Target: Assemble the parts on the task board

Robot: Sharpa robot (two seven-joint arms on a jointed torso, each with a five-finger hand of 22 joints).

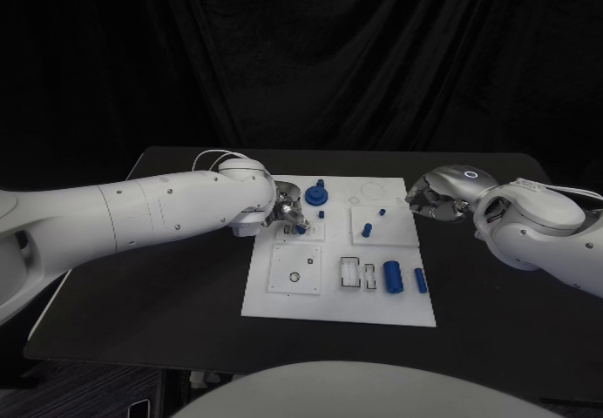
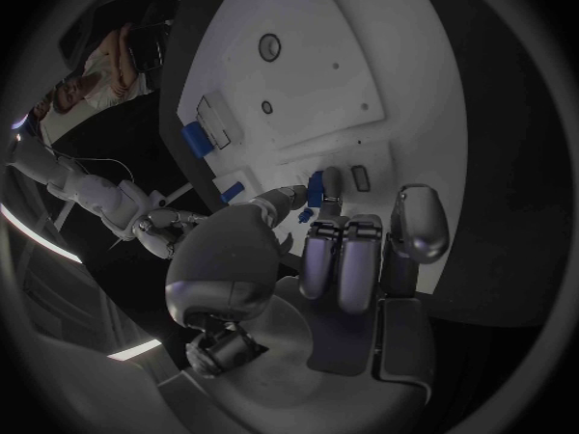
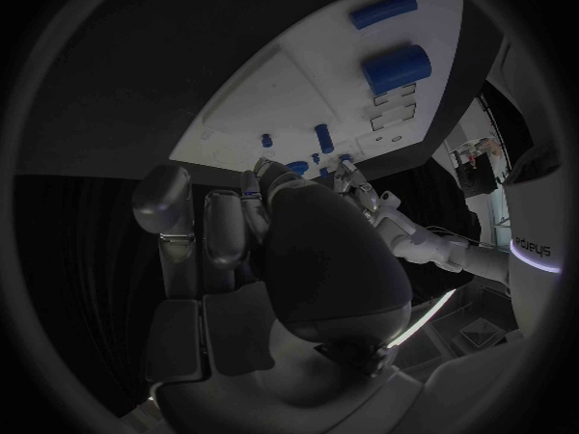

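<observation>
Left arm reaches over the board's left edge.
Its hand pinches a small blue peg, probably to seat it; right hand, fingers curled on nothing, waits off the far right corner, blue parts lying near the right edge.

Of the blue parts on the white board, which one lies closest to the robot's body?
The thin blue pin at the board's near right edge, lying flat beside the thicker blue cylinder; the other blue pieces sit farther back.

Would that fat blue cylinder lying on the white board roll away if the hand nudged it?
Probably. The cylinder lies on its side on the smooth flat board, so a sideways nudge could roll it. It looks stiff and light.
</observation>
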